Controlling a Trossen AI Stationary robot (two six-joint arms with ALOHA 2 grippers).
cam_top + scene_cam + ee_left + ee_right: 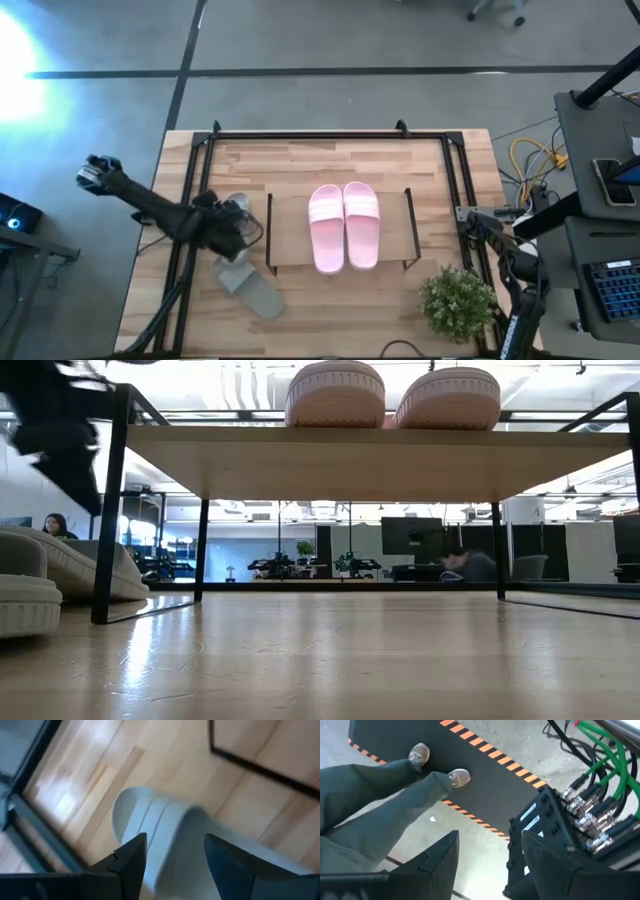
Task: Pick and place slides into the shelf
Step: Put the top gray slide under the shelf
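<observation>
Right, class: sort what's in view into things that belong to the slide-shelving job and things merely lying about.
Job:
pink slides on the shelf
grey-green slides beside it
left pincer, open over one

Lying about:
plant
black tube frame
right pincer, off-table

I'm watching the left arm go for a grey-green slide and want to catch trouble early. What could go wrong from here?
The left gripper is open over a grey-green slide, with nothing gripped; closing on the rounded foam strap may slip. The shelf's black end frame stands close by, so a lift could snag it. The pink slides already fill the plank's middle, leaving little room.
</observation>
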